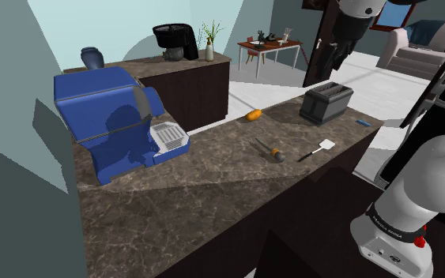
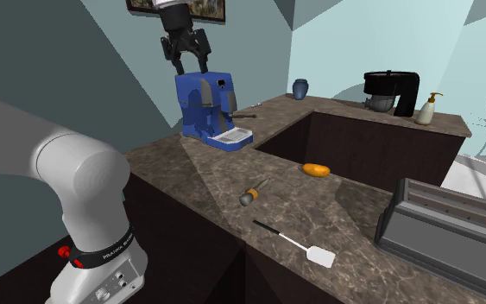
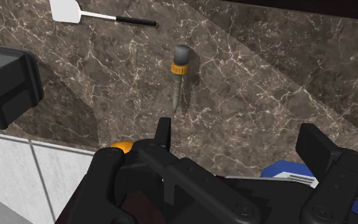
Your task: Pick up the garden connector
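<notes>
The garden connector is lying flat on the dark marbled countertop, alone and touching nothing else. Its grey cap and orange collar are facing the spatula, and its thin greenish stem is pointing back toward the gripper. In the second exterior view the connector is sitting between the spatula and a small orange object. What that orange thing is cannot be made out, and in the wrist view the gripper's body is covering most of it.

The gripper is hanging high above the counter, well apart from the connector. Its two black fingers are standing apart with nothing between them. In the shoulder view it is blending into the dark doorway behind it, so its outline is hard to follow there.

A dark toaster is standing at the far end of the counter. The frame edge is cutting it off in both the second exterior view and the wrist view.
</notes>
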Robot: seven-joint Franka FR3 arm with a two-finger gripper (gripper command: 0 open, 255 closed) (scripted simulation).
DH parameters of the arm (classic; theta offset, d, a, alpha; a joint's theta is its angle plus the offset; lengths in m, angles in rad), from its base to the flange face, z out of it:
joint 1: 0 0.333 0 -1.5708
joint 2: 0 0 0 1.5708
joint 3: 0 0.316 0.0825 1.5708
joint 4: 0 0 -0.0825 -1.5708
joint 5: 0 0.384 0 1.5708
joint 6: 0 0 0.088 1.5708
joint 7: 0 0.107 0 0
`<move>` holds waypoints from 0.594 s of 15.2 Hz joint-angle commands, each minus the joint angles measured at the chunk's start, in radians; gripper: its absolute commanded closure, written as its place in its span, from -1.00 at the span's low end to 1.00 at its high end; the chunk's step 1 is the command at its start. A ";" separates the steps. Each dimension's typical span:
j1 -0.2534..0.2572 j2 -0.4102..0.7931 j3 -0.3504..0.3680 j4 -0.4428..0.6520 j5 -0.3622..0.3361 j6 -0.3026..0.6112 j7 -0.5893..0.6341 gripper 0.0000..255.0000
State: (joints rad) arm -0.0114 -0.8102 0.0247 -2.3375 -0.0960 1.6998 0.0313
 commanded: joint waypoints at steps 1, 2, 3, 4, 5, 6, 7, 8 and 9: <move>0.000 0.000 0.000 0.000 0.000 0.000 0.000 -1.00; -0.002 0.012 -0.008 -0.021 -0.002 0.032 -0.003 -1.00; -0.005 0.026 -0.016 -0.042 -0.004 0.065 -0.006 -1.00; -0.007 0.042 -0.025 -0.061 -0.006 0.097 -0.009 -1.00; -0.010 0.059 -0.033 -0.079 -0.007 0.130 -0.012 -1.00; -0.012 0.077 -0.041 -0.095 -0.009 0.164 -0.015 -1.00; -0.014 0.097 -0.049 -0.111 -0.011 0.197 -0.018 -1.00; -0.017 0.118 -0.057 -0.125 -0.012 0.231 -0.022 -1.00; -0.019 0.140 -0.065 -0.138 -0.013 0.264 -0.025 -1.00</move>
State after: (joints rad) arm -0.0291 -0.6888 -0.0340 -2.4575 -0.1089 1.9274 0.0072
